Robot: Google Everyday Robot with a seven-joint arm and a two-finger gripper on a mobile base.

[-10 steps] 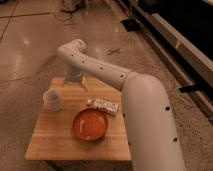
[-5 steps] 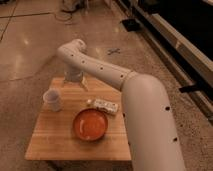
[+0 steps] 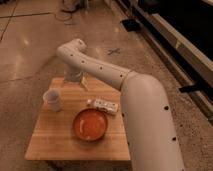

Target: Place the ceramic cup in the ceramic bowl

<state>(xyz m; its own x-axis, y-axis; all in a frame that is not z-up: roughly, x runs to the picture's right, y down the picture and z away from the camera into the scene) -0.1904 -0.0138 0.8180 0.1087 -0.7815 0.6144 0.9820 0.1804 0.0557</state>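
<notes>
The small white ceramic cup [image 3: 53,100] stands upright on the left part of the wooden table [image 3: 55,142]. The round orange-red ceramic bowl [image 3: 90,124] sits near the table's middle, to the right of the cup and nearer the front edge. My white arm reaches from the lower right across the table's back. My gripper [image 3: 75,81] hangs over the table's far edge, behind and to the right of the cup and apart from it.
A white bottle lies on its side just behind the bowl, under my arm. The small table stands on a speckled floor. A dark wall base runs along the upper right. A small mark [image 3: 113,51] is on the floor behind.
</notes>
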